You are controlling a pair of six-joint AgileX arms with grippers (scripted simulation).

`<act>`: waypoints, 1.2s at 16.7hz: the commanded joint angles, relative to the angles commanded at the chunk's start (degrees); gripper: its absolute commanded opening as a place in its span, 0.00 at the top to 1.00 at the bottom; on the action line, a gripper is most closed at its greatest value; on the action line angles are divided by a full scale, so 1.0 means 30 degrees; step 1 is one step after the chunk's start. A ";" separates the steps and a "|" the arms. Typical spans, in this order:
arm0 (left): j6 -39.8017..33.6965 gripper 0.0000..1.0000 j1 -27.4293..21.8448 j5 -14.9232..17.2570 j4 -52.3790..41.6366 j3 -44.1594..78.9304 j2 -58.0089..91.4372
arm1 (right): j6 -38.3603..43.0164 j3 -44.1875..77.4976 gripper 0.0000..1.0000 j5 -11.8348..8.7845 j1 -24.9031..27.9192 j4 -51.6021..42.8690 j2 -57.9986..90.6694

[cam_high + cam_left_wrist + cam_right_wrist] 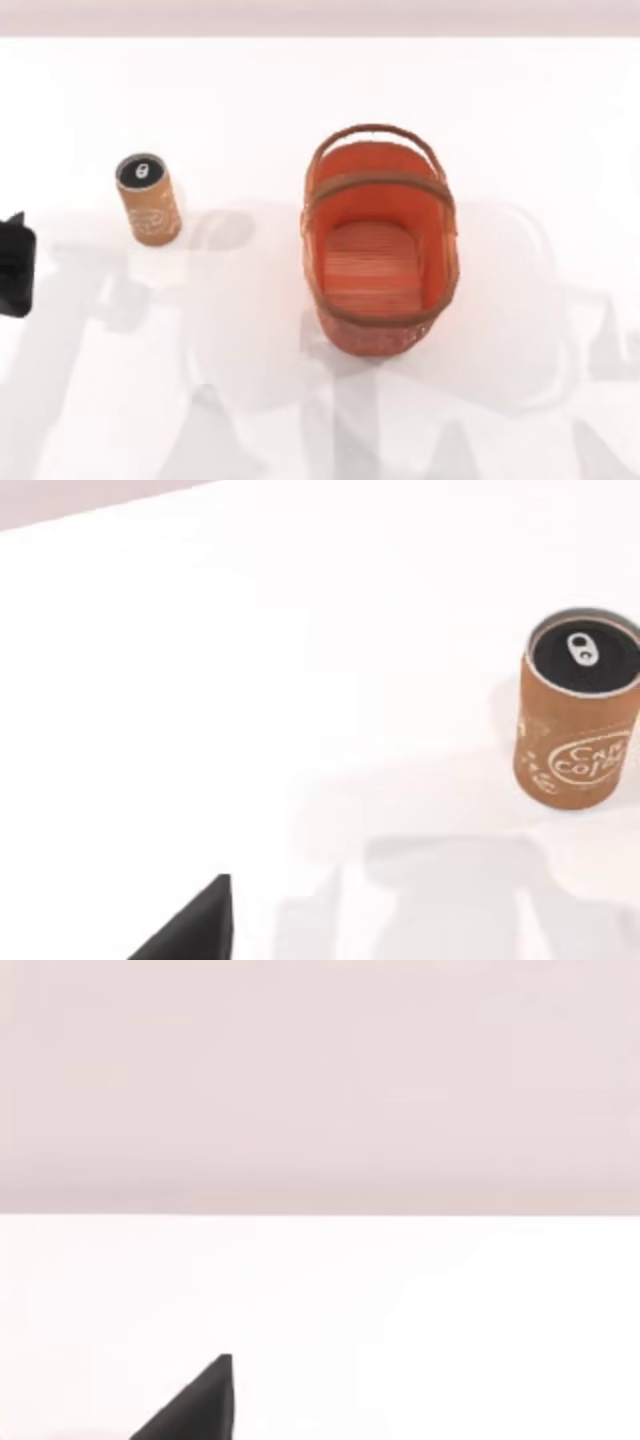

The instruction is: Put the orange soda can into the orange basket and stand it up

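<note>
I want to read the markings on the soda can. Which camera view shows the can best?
The left wrist view: the orange soda can stands upright there, large, with white markings and pull tab visible. The top view shows it smaller, left of the orange basket. The right wrist view misses it.

White tabletop [250, 90] seen from above, soft grey shadows across near half. Orange soda can [149, 199] stands upright on tabletop's left side, dark top with pull tab facing up, white scrawl on tan-orange wall. Orange basket [378, 250] sits on tabletop near centre, slightly right, brown rim and two arched handles, ribbed floor bare. Can and basket well apart.
</note>
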 joint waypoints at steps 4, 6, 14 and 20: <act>0.2166 0.00 -0.0773 0.0014 -0.4274 0.8084 0.8823 | 0.0000 0.0000 0.00 0.0000 0.0000 0.0000 0.0000; 0.3242 0.00 -0.1165 0.0030 -0.6346 1.2147 1.3203 | 0.0000 0.0000 0.00 0.0000 0.0000 0.0000 0.0000; 0.6822 0.00 -0.2475 0.0067 -1.4047 2.3934 2.6997 | 0.0000 0.0000 0.00 0.0000 0.0000 0.0000 0.0000; 0.7792 0.00 -0.2831 0.0074 -1.6499 2.6837 3.0477 | 0.0000 0.0000 0.00 0.0000 0.0000 0.0000 0.0000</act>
